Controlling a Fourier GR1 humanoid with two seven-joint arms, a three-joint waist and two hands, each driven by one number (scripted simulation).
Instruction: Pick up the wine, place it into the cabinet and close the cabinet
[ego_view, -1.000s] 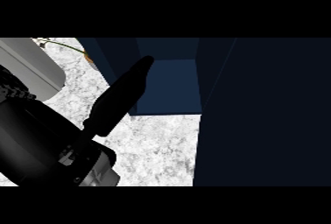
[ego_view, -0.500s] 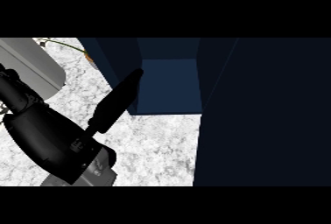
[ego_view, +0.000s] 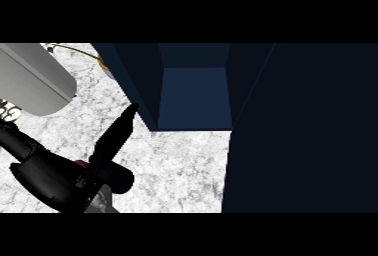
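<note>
Head view, looking steeply down. The left hand (ego_view: 52, 182) fills the lower left of the frame as a black mass. Its long finger is extended beside the wine bottle (ego_view: 114, 140), whose base is mostly hidden by the hand. Only a dark red patch of the bottle shows at the hand's right edge.

The bottle is tilted. The long dark finger runs up and to the right from the hand, and its tip ends just beside the lower front edge of the cabinet's left wall. Whether the tip touches the wall cannot be told. The whole bottle lies over the white marbled counter (ego_view: 184, 170), outside the cabinet.

The dark blue cabinet (ego_view: 144, 75) occupies the upper centre. Its compartment stands open, showing a lighter blue inner panel (ego_view: 193, 97). A broad dark door (ego_view: 303, 130) covers the right third of the frame from top to bottom.

A grey object (ego_view: 33, 75) lies across the upper left corner. Near the cabinet's upper left edge a small orange and green item (ego_view: 103, 62) shows, too little of it to identify.
</note>
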